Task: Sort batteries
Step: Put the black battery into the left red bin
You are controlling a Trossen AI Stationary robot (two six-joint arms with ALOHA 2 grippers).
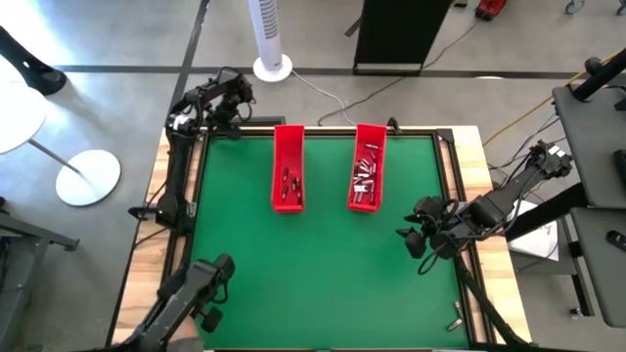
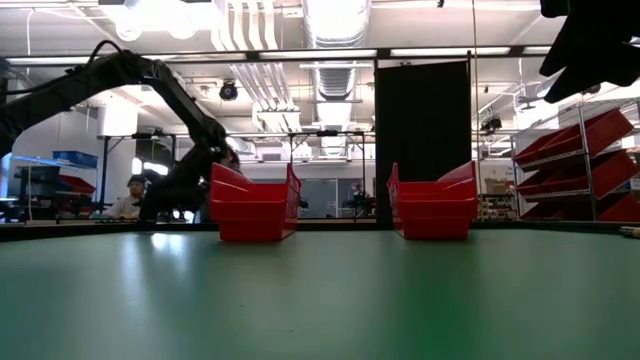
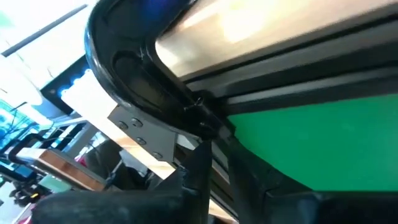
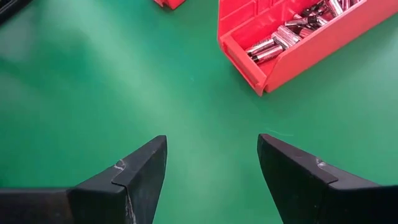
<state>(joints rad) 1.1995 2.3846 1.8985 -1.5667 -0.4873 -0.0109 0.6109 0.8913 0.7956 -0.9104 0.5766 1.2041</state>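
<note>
Right now most batteries (image 1: 365, 178) sit in two red trays near the table's far edge (left tray (image 1: 287, 168) few, right tray (image 1: 368, 167) many), right gripper (image 4: 211, 165) w/ fingers apart by the right edge, left gripper (image 1: 217, 113) at the far-left corner, fingers shut.

Two red trays stand side by side near the far edge of the green surface (image 1: 313, 264): the left tray (image 1: 288, 168) and the right tray (image 1: 367, 166), with an open lane of mat between them. The whole middle and near half lie bare but for two batteries at the near right edge. The right gripper (image 4: 211, 171), jaws apart, hangs over open mat near the right edge.
</note>
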